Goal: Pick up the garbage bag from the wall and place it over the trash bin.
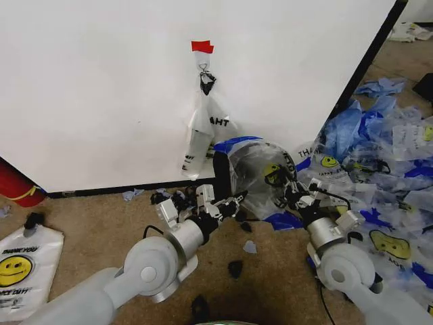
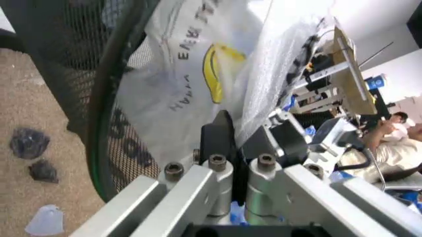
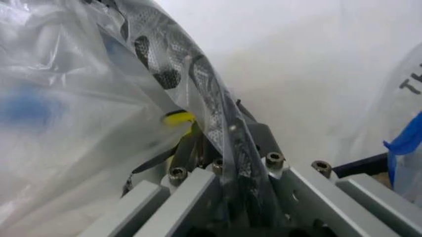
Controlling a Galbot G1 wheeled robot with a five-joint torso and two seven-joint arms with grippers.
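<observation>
Standing against the wall (image 1: 101, 88), the bin (image 1: 223, 169) wore the bag (image 1: 260, 172) draped over its mouth, the yellow smiley and black print facing out on the right side. The left hand (image 1: 226, 203) sat at the bin's near left edge; in the left wrist view its fingers (image 2: 218, 136) were pressed together on a fold of the bag (image 2: 191, 64) just beside the mesh rim (image 2: 99, 123). The right hand (image 1: 294, 193) sat at the bin's near right edge, and its wrist view showed the fingers (image 3: 254, 136) clamped on the bag's film (image 3: 66, 98). A narrower clear bag (image 1: 203, 132) hung from a clip under red tape (image 1: 201, 46) on the wall, just left of the bin. More bags (image 1: 385, 156) lay heaped on the carpet (image 1: 270, 271) to the right, and a white smiley bag (image 1: 24, 271) lay near left, close to a red cylinder (image 1: 17, 186).
</observation>
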